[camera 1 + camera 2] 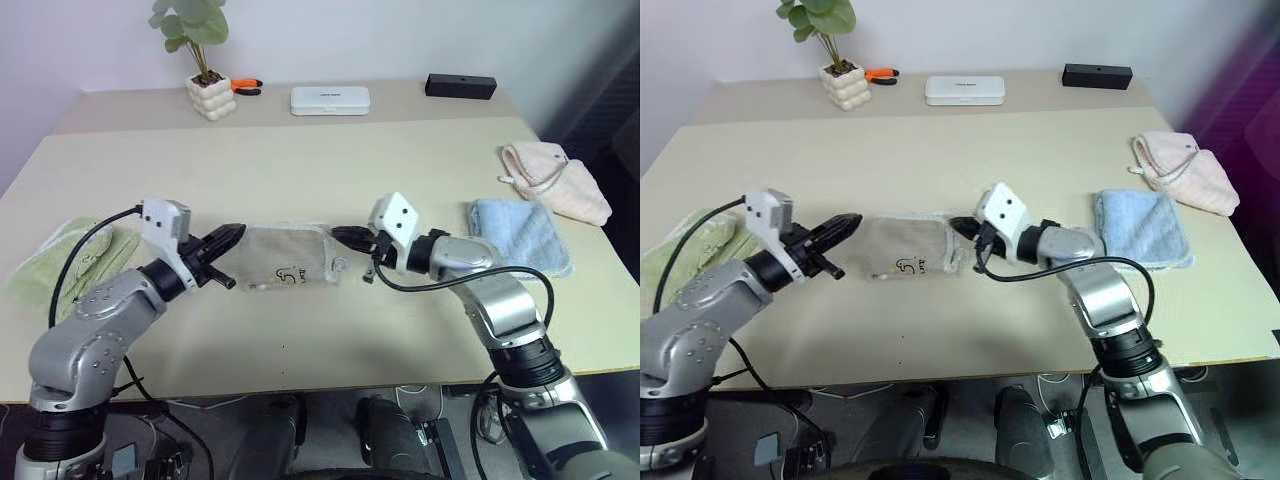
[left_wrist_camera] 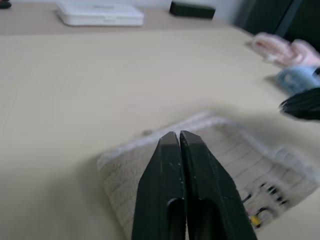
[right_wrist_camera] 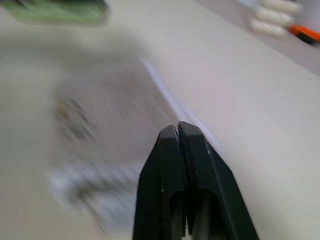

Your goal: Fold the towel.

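Observation:
The towel (image 1: 288,259) is beige and lies folded into a small rectangle at the middle of the table, with a dark embroidered mark near its front edge. My left gripper (image 1: 236,232) hangs just off the towel's left end, fingers pressed together with nothing between them; the left wrist view shows it as my left gripper (image 2: 179,136) above the towel (image 2: 240,160). At the towel's right end my right gripper (image 1: 343,236) is also shut and empty, fingertips close to the cloth's edge. The right wrist view shows that right gripper (image 3: 177,127) over the blurred towel (image 3: 95,145).
A light green folded towel (image 1: 75,258) lies at the table's left edge, a light blue one (image 1: 518,232) and a pink one (image 1: 555,180) at the right. At the back stand a potted plant (image 1: 205,85), orange pliers (image 1: 246,86), a white box (image 1: 330,99) and a black box (image 1: 460,86).

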